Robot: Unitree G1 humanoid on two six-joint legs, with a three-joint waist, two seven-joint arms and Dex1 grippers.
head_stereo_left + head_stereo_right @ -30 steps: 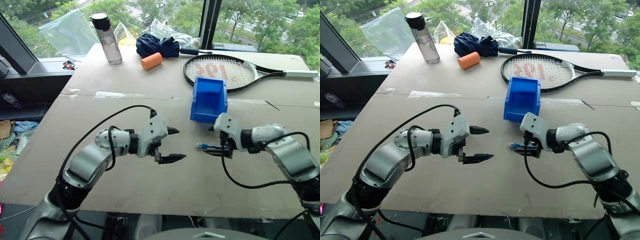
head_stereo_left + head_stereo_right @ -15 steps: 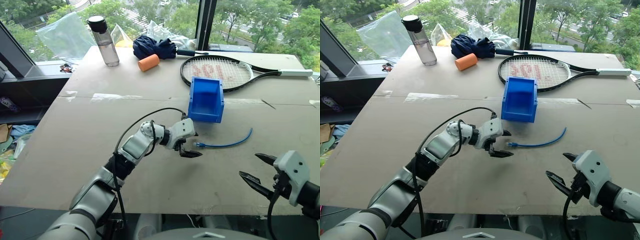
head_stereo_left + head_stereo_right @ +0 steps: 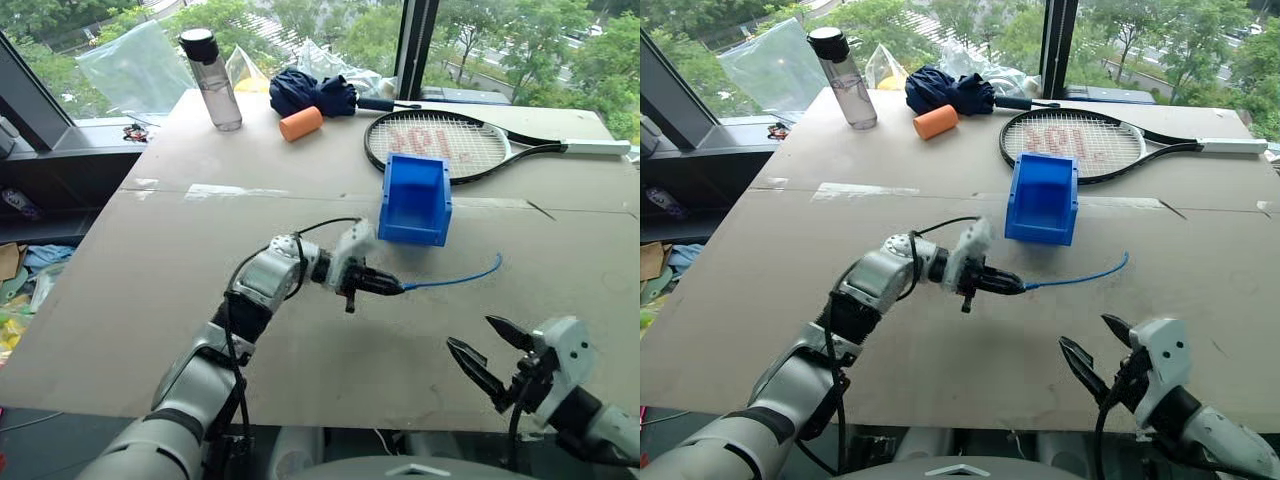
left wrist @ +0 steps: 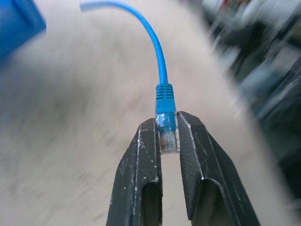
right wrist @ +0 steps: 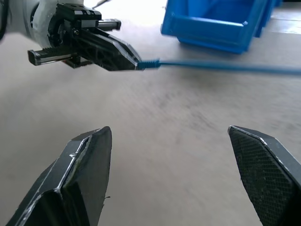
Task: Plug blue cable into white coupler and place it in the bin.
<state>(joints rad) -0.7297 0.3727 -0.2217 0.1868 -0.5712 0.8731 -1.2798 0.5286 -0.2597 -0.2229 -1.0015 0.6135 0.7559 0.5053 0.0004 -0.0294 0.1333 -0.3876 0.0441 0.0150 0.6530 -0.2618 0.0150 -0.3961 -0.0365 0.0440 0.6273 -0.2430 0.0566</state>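
On the counter, just in front of the bin, the left tool pinches the blue cable by its clear plug.
From there the cable runs rightward, bowing up at its free end, apart from the bin; the right tool hovers nearer, jaws spread and empty. A racket, bottle and orange roll lie beyond.
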